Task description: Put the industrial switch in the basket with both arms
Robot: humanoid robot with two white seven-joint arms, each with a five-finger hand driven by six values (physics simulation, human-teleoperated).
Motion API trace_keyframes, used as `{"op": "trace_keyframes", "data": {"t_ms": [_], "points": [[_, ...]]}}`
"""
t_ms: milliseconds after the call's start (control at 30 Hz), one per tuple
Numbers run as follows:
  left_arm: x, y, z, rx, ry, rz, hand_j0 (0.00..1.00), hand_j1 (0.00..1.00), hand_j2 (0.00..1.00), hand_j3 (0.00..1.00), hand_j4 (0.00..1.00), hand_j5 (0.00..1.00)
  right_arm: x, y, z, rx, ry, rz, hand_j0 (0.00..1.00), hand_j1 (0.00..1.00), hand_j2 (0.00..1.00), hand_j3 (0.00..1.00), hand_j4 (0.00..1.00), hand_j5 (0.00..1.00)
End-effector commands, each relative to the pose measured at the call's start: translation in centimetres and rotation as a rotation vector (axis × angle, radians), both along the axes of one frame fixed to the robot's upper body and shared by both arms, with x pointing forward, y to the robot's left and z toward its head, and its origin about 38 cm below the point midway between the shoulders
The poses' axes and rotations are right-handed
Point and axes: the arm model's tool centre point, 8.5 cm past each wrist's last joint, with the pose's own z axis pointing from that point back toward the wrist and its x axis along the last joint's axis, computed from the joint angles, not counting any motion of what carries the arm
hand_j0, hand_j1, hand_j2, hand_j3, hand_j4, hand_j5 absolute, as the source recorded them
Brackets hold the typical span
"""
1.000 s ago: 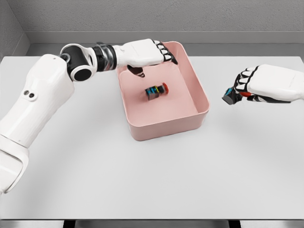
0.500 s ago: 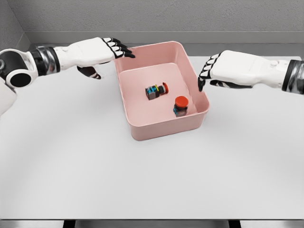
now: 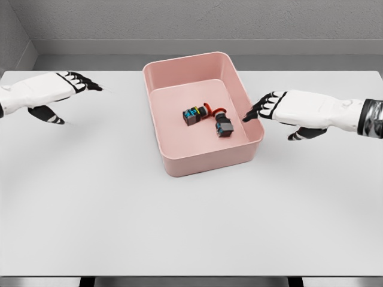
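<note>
Two industrial switches sit on the basket floor, touching or nearly so: the left switch (image 3: 195, 113) with a cyan/yellow body, the right switch (image 3: 224, 126) a dark block with a blue patch. Two red button caps show between them, one on each switch. Both lie on their sides, not upright.

Handling, judged: small rigid plastic-and-metal blocks, light, not fragile. The round cap would roll or slip under the fingertips, so pinch across the flat sides of the square body instead.

The basket (image 3: 202, 160) is pink, rigid-looking, with tall smooth walls, and sits toward the far edge of the worktop, about mid-width. The walls are high enough to hold the parts in.

The right hand (image 3: 280, 109) is just outside the basket's right wall, fingers extended and loose, holding nothing. The left hand (image 3: 55, 91) is near the far-left corner, well apart from the basket, also relaxed and unloaded.

The worktop (image 3: 191, 227) is flat matte white. Grey wall behind it.
</note>
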Motion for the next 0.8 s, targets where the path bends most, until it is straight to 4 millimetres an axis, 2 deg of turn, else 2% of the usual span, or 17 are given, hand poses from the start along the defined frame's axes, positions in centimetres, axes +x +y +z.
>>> {"op": "trace_keyframes", "data": {"t_ms": [0,67,267,433,767], "points": [[-0.2,1.1,0.6,0.0,-0.004,0.021,1.0,1.0,1.0,1.0,1.0,1.0,-0.1,-1.6,2.8,0.009,-0.079,0.007,1.0,1.0,1.0,1.0,1.0,1.0],[-0.6,1.7,0.0,0.005,0.01,0.032,1.0,1.0,1.0,1.0,1.0,1.0,-0.6,-2.7,2.4,-0.007,-0.073,0.011,1.0,1.0,1.0,1.0,1.0,1.0],[-0.7,1.5,0.2,0.005,0.005,0.025,1.0,1.0,1.0,1.0,1.0,1.0,-2.0,-5.6,1.9,-0.005,-0.065,-0.042,1.0,1.0,1.0,1.0,1.0,1.0],[-0.8,1.5,0.3,0.008,0.002,0.022,1.0,1.0,1.0,1.0,1.0,1.0,-2.2,-6.2,1.4,-0.021,-0.047,-0.054,1.0,1.0,1.0,1.0,1.0,1.0],[-0.8,1.4,0.3,0.007,0.004,0.022,1.0,1.0,1.0,1.0,1.0,1.0,-2.4,-6.2,1.1,-0.02,-0.037,-0.053,1.0,1.0,1.0,1.0,1.0,1.0]]}}
